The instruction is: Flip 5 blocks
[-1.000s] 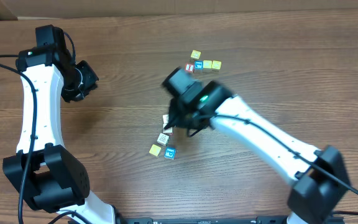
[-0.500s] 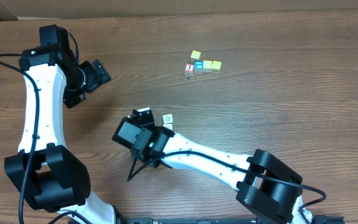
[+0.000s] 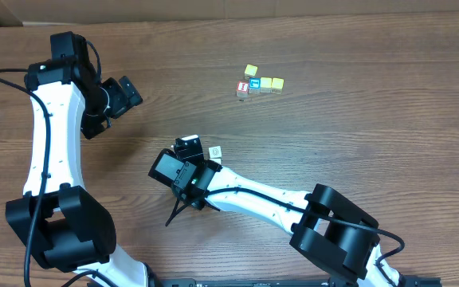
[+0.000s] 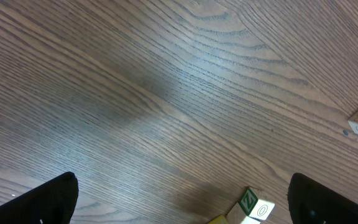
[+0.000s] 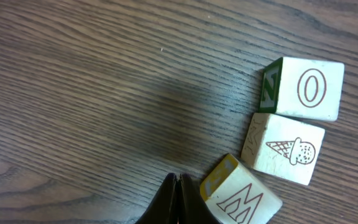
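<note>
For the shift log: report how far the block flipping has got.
Done: cannot tell; nothing shows which blocks are flipped. Three sit together by the right gripper: the O block, the ice-cream block and the M block. In hand: nothing; the right gripper is shut on air, the left gripper is open and far off. Left: cannot count from here.

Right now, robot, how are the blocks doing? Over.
Left gripper open, empty. Right gripper shut, empty, tips beside M block. Ice-cream block, O block crowd it.
</note>
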Controlling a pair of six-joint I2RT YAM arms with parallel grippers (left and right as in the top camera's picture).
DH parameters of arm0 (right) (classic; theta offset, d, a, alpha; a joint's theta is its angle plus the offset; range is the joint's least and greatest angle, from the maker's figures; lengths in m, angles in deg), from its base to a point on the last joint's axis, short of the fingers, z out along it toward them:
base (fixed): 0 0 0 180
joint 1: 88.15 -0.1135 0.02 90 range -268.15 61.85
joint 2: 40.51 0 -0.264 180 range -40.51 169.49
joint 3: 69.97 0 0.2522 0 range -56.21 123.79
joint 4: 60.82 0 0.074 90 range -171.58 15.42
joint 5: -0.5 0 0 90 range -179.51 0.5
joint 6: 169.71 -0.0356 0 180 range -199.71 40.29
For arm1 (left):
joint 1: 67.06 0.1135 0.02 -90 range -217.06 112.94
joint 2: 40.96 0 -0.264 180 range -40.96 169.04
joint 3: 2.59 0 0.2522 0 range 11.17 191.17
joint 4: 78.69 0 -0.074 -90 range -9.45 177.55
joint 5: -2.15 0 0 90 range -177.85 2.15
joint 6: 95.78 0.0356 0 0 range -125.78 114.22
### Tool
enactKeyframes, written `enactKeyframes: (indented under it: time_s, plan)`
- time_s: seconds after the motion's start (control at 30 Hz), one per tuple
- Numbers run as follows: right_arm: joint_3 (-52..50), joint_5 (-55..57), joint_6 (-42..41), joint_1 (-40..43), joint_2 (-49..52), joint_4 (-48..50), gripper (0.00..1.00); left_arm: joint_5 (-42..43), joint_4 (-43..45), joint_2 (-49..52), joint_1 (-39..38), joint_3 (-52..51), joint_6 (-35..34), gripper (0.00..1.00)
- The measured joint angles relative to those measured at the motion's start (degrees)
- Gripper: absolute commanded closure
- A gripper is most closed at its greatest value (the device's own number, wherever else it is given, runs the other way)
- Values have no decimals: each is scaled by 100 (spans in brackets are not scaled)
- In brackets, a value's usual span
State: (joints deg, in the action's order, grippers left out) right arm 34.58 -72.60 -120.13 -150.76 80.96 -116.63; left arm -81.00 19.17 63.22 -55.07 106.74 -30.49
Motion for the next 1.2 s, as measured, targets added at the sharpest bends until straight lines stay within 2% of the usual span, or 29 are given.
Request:
enactKeyframes:
  time_s: [1.2]
  plan:
    - [-37,-42,2,0,107,-603,96,-2,0,0,0,0,0,0]
